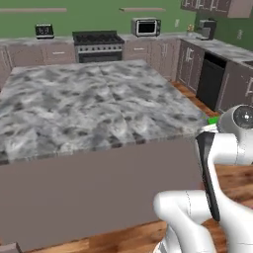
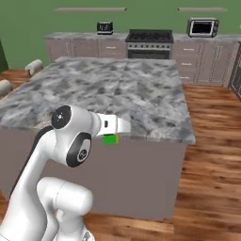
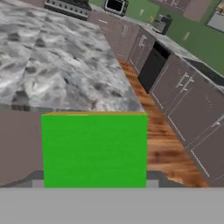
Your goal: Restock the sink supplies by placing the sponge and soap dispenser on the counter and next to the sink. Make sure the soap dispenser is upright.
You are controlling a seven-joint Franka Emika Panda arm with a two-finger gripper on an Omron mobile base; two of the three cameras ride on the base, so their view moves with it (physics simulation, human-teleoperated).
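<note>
- Sponge (image 3: 94,148): a flat, bright green block with a thin yellow-orange strip along its top edge, sitting square in front of the hand camera. It is carried in the air just off the near corner of the island bench (image 1: 74,104), and in the right base view it shows as a small green patch (image 2: 110,139) under the wrist.
- Fingers: I judge them clamped on the sponge, since it hangs at the hand with nothing beneath it; the tips themselves are hidden behind it.
- Part of the sink but no soap bottle is within sight from here, so placing looks some way off.
- To do this well: keep the grip steady and level, clear the bench edge, and reach the sink before lowering.
- The bench top is grey-white marbled stone, smooth and flat, over plain mauve-brown sides.
- The floor (image 2: 212,155) is glossy wood plank; the stove (image 1: 98,45) is dark and boxy.
</note>
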